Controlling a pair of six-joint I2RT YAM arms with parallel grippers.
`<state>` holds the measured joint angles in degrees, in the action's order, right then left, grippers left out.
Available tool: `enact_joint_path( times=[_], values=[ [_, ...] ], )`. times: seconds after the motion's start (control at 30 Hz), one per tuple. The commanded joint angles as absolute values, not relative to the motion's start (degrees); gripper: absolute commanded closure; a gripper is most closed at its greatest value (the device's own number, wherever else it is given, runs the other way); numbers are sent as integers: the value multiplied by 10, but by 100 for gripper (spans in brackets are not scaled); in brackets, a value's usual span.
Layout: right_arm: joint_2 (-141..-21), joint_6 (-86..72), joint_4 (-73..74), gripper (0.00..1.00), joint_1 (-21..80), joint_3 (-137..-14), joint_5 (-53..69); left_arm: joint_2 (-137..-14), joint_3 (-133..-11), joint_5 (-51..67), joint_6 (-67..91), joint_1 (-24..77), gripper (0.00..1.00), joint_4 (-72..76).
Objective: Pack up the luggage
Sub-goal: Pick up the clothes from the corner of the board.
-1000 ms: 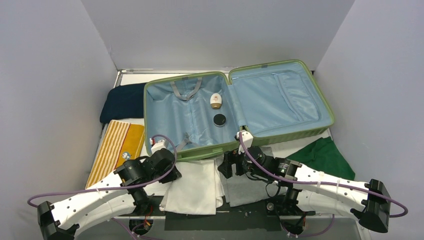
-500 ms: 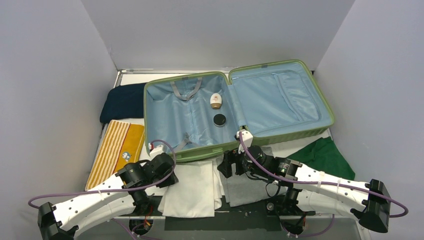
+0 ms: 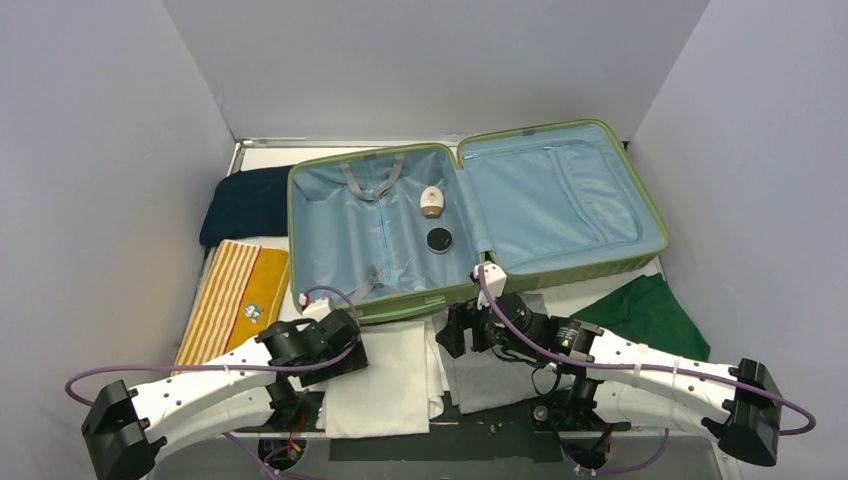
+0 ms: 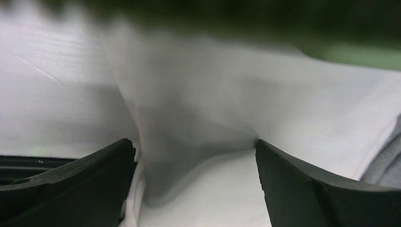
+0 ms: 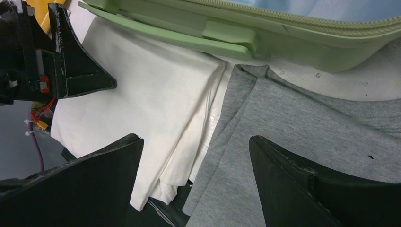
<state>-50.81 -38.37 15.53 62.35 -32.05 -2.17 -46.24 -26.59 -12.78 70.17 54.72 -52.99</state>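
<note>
The left pincer (image 4: 193, 146) stands with its jaws wide apart, low over a folded white cloth (image 3: 385, 375) whose fabric rises in a soft ridge between them, gripped by neither. The right pincer (image 5: 195, 139) is likewise spread and holds nothing, poised above the seam where that white cloth meets a grey cloth (image 5: 307, 132) lying just beside it. Both cloths rest on the counter (image 3: 590, 290) right against the near rim of the suitcase (image 3: 400, 303), which lies flat and fully open in the middle of the counter, both blue-lined halves facing up. Only two small things sit inside, both in the left half near the hinge: a white-and-tan item (image 3: 431, 201) and a round black item (image 3: 438, 240); the right half is bare. A green cloth (image 3: 650, 310) waits near the suitcase's right corner, a navy bundle (image 3: 245, 205) at its far left side, and a yellow striped towel (image 3: 230, 300) just left of it. By this showing the packing has barely begun: every cloth remains outside, and the lid has yet to be closed.
</note>
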Motion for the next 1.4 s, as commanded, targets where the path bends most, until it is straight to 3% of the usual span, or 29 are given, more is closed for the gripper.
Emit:
enact_joint_path(
  times=[0.0, 0.17, 0.4, 0.6, 1.07, 1.37],
  values=[
    [-488, -389, 127, 15, 628, -307, -22, -486, -232, -81, 720, 551, 3, -496],
    [-477, -395, 131, 16, 628, -299, -26, -491, -182, -25, 716, 551, 7, -415],
    [-480, -393, 141, 15, 628, -304, -26, -467, -150, 0, 712, 552, 51, -334],
    [-491, -389, 141, 15, 628, -314, -24, -425, -168, -1, 698, 552, 100, -357],
    [-491, -300, 195, 15, 627, -424, 21, -392, -378, -23, 647, 552, 100, -520],
    [-488, -282, 199, 15, 627, -451, 41, -405, -446, -31, 630, 552, 100, -546]
  ],
)
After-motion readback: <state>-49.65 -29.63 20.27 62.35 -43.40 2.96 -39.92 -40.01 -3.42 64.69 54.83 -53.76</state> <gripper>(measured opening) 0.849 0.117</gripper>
